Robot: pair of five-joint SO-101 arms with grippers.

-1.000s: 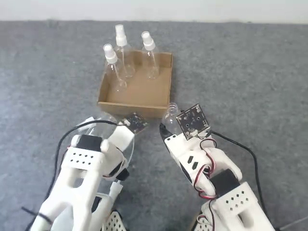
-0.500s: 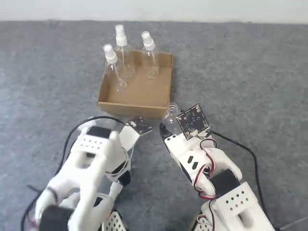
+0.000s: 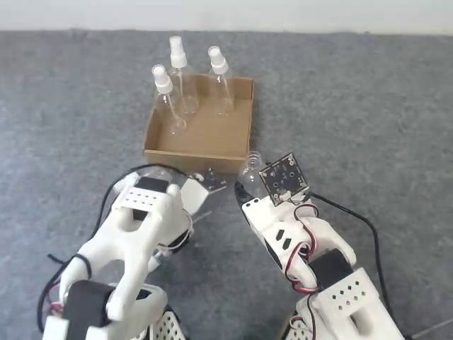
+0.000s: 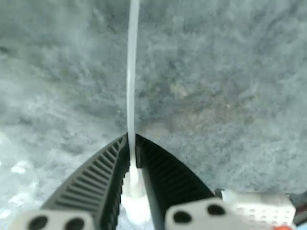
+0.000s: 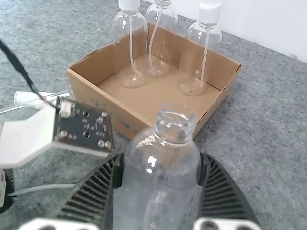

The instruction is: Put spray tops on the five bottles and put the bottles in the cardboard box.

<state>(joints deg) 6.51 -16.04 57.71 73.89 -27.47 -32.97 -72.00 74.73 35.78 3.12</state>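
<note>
A clear bottle [image 5: 160,158] with an open neck stands upright in my right gripper [image 5: 159,165], which is shut on its body; in the high view the bottle [image 3: 251,164] is just in front of the cardboard box [image 3: 159,145]. My left gripper [image 4: 130,139] is shut on a white spray top [image 4: 132,189] whose thin tube [image 4: 130,72] sticks out over the grey carpet. The left arm [image 3: 148,212] is left of the held bottle. Three bottles with spray tops [image 3: 177,71] stand in the box. Another clear bottle [image 5: 31,98] lies on the carpet by the left arm.
The box's [image 5: 86,81] front half is bare cardboard. Grey carpet [image 3: 354,106] stretches open to the right and left of the box. The left arm's wrist board [image 5: 84,127] hangs close beside the held bottle.
The left arm has swung forward and turned, bringing its wrist board a little closer to the held bottle. The right arm and its bottle have not moved.
</note>
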